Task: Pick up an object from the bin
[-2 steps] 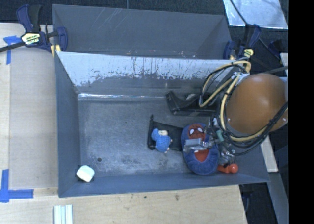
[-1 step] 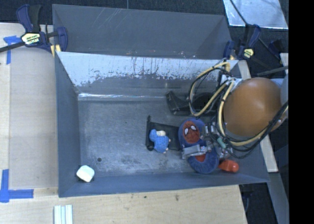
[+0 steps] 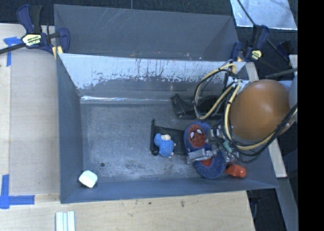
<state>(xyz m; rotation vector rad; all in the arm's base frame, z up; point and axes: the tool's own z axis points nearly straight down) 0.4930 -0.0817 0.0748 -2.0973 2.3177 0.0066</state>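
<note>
My gripper (image 3: pixel 204 154) is low in the bin's near right part, under the arm's orange dome. It sits on a blue fabric thing with a red spider-mask face (image 3: pixel 196 135), whose blue bulk (image 3: pixel 210 168) spreads below it. A small blue plush figure with a white eye (image 3: pixel 163 145) lies just to its left, on a flat black piece (image 3: pixel 161 133). A red-orange thing (image 3: pixel 236 171) lies right of the gripper by the near wall.
A black angular object (image 3: pixel 182 105) lies against the far wall, left of the arm's cables. A small white block (image 3: pixel 88 178) sits in the near left corner. The bin's walls are close on the right and near sides of the gripper.
</note>
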